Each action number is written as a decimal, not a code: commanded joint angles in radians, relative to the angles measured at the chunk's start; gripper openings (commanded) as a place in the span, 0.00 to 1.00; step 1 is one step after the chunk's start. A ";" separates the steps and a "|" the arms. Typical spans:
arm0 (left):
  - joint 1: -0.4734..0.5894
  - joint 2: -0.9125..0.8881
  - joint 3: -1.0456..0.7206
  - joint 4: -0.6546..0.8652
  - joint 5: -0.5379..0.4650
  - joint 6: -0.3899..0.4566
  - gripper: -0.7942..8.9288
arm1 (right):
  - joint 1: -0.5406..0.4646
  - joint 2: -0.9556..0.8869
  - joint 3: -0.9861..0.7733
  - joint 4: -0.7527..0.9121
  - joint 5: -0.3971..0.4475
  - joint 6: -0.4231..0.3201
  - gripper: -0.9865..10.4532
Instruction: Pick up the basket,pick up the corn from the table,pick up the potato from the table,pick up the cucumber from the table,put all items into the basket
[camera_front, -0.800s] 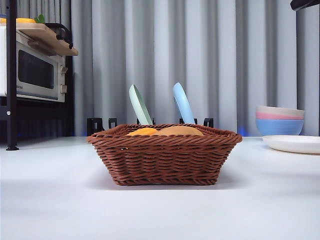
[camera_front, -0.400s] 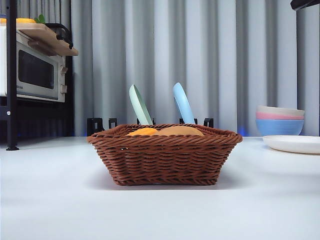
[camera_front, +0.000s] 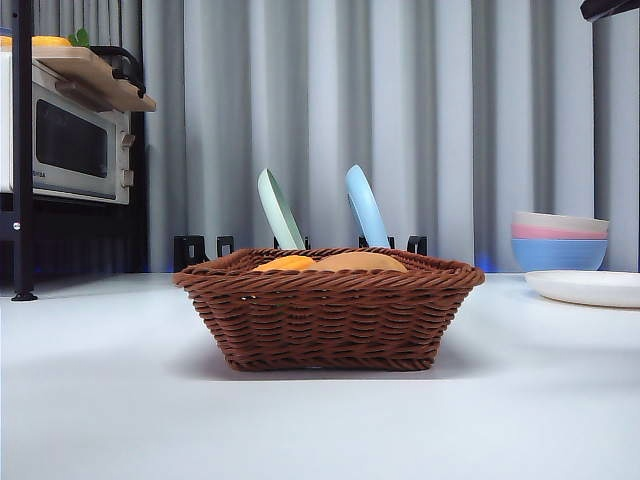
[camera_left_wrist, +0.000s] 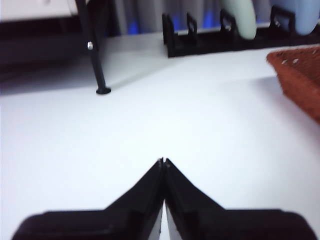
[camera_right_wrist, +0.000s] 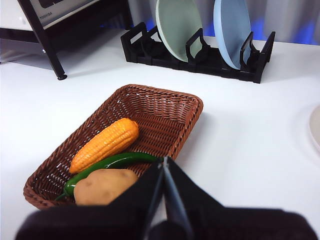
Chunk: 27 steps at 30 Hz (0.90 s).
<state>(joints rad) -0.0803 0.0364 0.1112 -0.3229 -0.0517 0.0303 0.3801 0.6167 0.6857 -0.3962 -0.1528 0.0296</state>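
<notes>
The brown woven basket (camera_front: 329, 310) (camera_right_wrist: 165, 117) stands on the white table (camera_front: 320, 420). Inside it lie the orange corn (camera_right_wrist: 104, 144), the dark green cucumber (camera_right_wrist: 112, 163) and the tan potato (camera_right_wrist: 105, 186), side by side. In the front view only the tops of the corn (camera_front: 286, 264) and potato (camera_front: 358, 261) show over the rim. My right gripper (camera_right_wrist: 164, 161) hovers shut high over the table to the right of the basket, holding nothing. My left gripper (camera_left_wrist: 163, 161) is shut over bare table, with a corner of the basket (camera_left_wrist: 300, 75) off to its side.
A black dish rack (camera_right_wrist: 200, 52) with a green plate (camera_front: 279, 208) and a blue plate (camera_front: 365, 205) stands behind the basket. A microwave on a black shelf (camera_front: 70, 140) is at the left. Stacked bowls (camera_front: 559, 240) and a white plate (camera_front: 585, 287) are at the right.
</notes>
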 joint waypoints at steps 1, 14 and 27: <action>0.015 -0.032 -0.038 0.016 0.005 -0.020 0.08 | 0.000 -0.002 -0.004 0.005 0.003 0.006 0.09; 0.030 -0.035 -0.103 0.122 0.020 -0.039 0.08 | 0.000 -0.002 -0.004 0.005 0.003 0.006 0.09; 0.030 -0.034 -0.104 0.128 0.053 -0.060 0.08 | 0.000 -0.002 -0.004 0.005 0.003 0.006 0.09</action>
<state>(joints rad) -0.0532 0.0048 0.0238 -0.2001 -0.0055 -0.0200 0.3801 0.6167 0.6857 -0.3962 -0.1528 0.0299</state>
